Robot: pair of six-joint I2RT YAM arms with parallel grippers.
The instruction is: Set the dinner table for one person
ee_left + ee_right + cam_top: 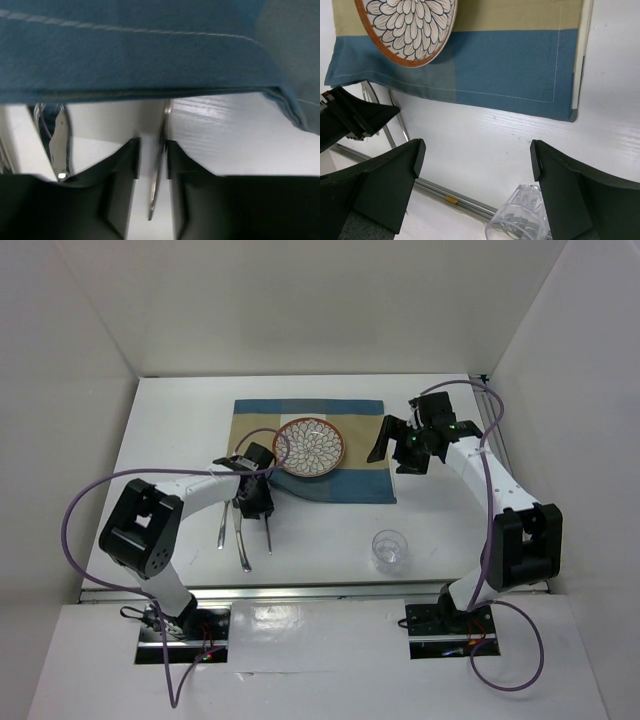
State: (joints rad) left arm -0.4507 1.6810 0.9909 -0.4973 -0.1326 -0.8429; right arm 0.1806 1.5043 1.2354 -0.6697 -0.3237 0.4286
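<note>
The white dinner table (pixel 450 530) carries a blue-and-tan placemat (pixel 350 480) with a flower-patterned plate (pixel 310 447) on it. Three metal cutlery pieces (pixel 243 548) lie side by side in front of the placemat's left corner. My left gripper (pixel 255 506) is down over their far ends. In the left wrist view its fingers (pixel 152 150) straddle one thin piece (pixel 156 175), with a narrow gap showing on the left side. My right gripper (pixel 392 455) hovers wide open and empty over the placemat's right edge (pixel 510 65). A clear glass (pixel 390 548) stands near the front.
The glass (pixel 520 220) shows below my right gripper (pixel 477 152), near the front metal rail (pixel 445 192). The plate (pixel 410 25) is at the upper left there. Another cutlery piece (pixel 61 145) lies left of the left fingers. White walls enclose the table.
</note>
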